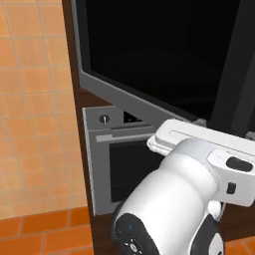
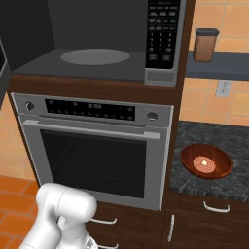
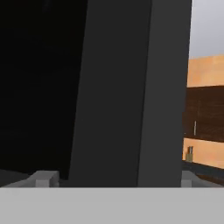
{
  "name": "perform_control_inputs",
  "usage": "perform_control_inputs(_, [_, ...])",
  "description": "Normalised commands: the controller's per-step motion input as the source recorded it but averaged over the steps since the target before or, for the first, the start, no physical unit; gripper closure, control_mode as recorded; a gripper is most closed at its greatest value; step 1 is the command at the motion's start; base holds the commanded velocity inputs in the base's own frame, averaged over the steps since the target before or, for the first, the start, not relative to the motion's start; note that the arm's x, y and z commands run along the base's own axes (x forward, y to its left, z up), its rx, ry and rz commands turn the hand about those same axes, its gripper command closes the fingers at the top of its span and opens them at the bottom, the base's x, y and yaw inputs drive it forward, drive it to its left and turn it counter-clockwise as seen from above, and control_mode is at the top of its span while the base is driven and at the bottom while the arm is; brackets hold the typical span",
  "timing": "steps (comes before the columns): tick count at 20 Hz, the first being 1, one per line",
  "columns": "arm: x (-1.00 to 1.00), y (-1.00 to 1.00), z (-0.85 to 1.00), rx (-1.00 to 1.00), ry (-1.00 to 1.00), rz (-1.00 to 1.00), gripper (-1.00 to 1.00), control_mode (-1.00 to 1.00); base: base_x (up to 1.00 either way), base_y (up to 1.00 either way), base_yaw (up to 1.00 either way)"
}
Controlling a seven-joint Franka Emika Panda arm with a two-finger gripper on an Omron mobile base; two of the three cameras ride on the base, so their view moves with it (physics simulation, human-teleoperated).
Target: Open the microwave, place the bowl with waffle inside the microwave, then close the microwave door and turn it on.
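Orange tiled wall [image 1: 30, 99]; microwave door [image 1: 159, 55] swung open; jaws released around handle [image 3: 127, 96].

The microwave door [image 1: 164, 50] is glossy black glass in a matt grey, metal-looking frame. The oven [image 2: 97, 146] below has a brushed silver metal front. The bowl [image 2: 206, 161] looks like smooth, polished wood, and the desk [image 2: 194, 182] is speckled dark stone, perhaps granite. Cabinet panels [image 2: 214, 223] are dark wood.
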Motion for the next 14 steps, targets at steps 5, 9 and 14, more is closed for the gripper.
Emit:
perform_control_inputs(5, [-0.66, 0.07, 0.14, -0.01, 0.06, -0.05, -1.00, -1.00, 0.00, 0.00, 0.00])
perform_control_inputs(9, [-0.45, -0.07, 0.07, 0.00, 0.00, 0.24, -1.00, -1.00, 0.00, 0.00, 0.00])
perform_control_inputs(14, [0.19, -0.56, 0.00, 0.16, 0.14, 0.53, -1.00, -1.00, 0.00, 0.00, 0.00])
